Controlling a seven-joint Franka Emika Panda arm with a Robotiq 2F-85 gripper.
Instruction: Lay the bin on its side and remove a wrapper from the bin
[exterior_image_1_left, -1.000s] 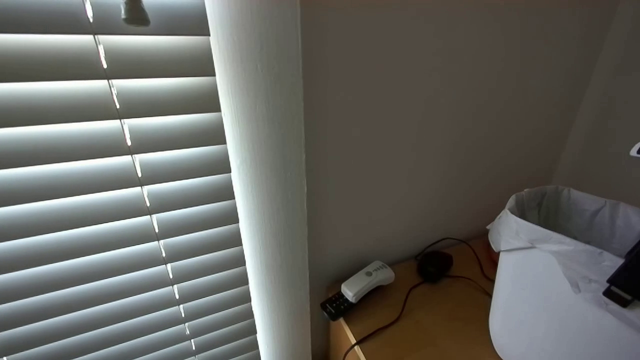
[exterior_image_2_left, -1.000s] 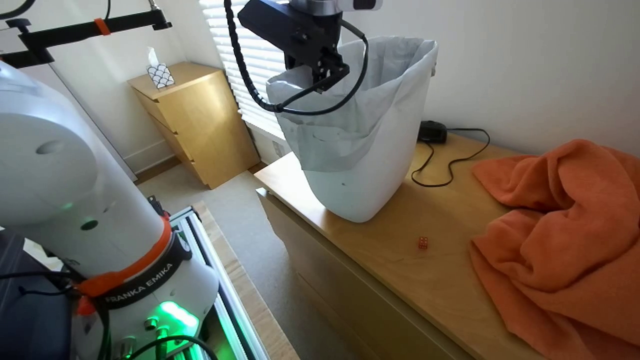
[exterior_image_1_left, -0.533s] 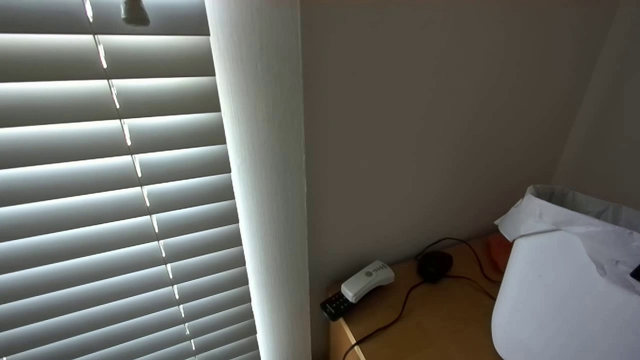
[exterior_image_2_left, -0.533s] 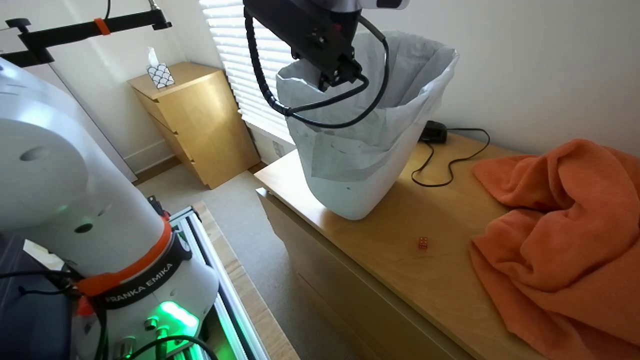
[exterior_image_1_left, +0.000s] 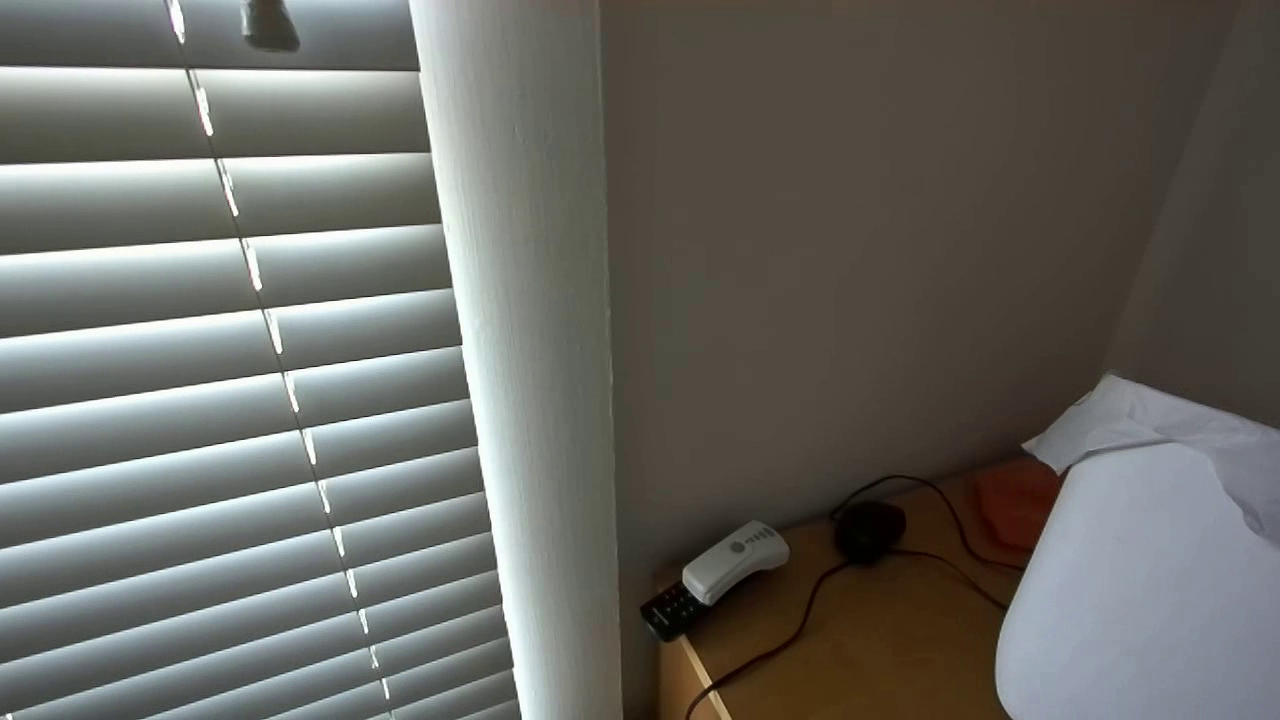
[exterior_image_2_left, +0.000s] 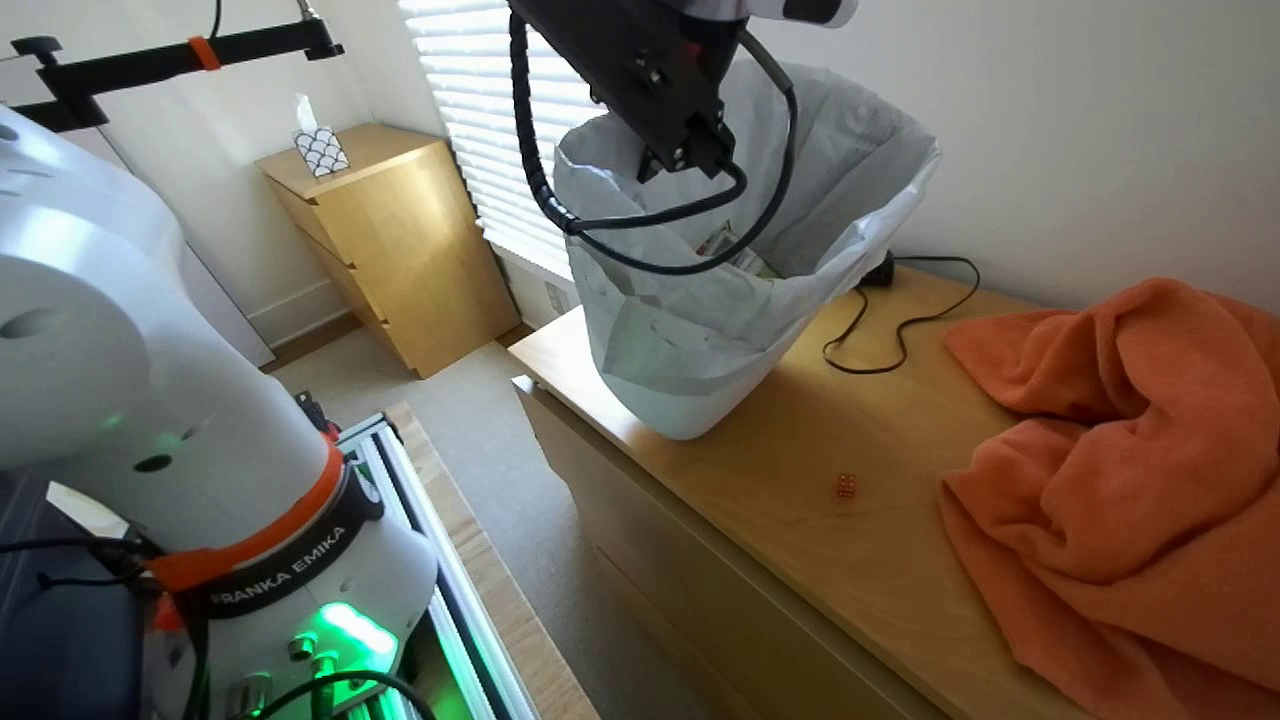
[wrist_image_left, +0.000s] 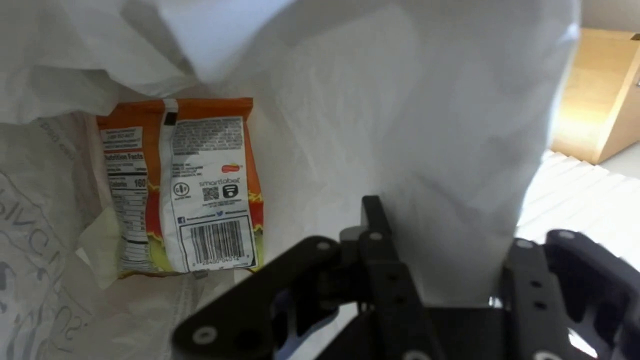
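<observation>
Jaws nearly closed, the gripper (wrist_image_left: 447, 230) straddles the wall of the bin (exterior_image_2_left: 685, 415), with white liner (wrist_image_left: 320, 150) between its blurred fingers; whether either one presses on the plastic cannot be told. Leftmost in the wrist view, printed white plastic (wrist_image_left: 25, 250) runs off the edge, its lettering only partly legible. Next comes the orange wrapper (wrist_image_left: 205, 175), lying inside the bin with its nutrition panel and barcode showing; a liner fold hangs close above it, and the pale scrap (wrist_image_left: 102, 245) at its left edge is hard to name.

In an exterior view the white robot arm (exterior_image_2_left: 200, 300) is cut off at the left. Past it stands a small chest of drawers (exterior_image_2_left: 410, 240) with a tissue box (exterior_image_2_left: 321, 152) on top, then window blinds (exterior_image_2_left: 460, 110). The bin stands tilted on the wooden cabinet (exterior_image_2_left: 800, 470), near its edge; the gripper's body and a looping black hose (exterior_image_2_left: 533, 165) block part of its mouth, and the fingertips are hard to make out. Right of that, a black corded device (exterior_image_2_left: 880, 272) is partly hidden behind the bin; nearer lies a red die (exterior_image_2_left: 846, 486), and a crumpled orange cloth (exterior_image_2_left: 1150, 480) runs off the right edge.

In an exterior view, right of the blinds, a white remote (exterior_image_1_left: 735, 562) partly covers a black remote (exterior_image_1_left: 672, 611). The reddish patch (exterior_image_1_left: 1010, 505) beside the bin is too dark to name, and the tilted bin is cut off at the right.
</observation>
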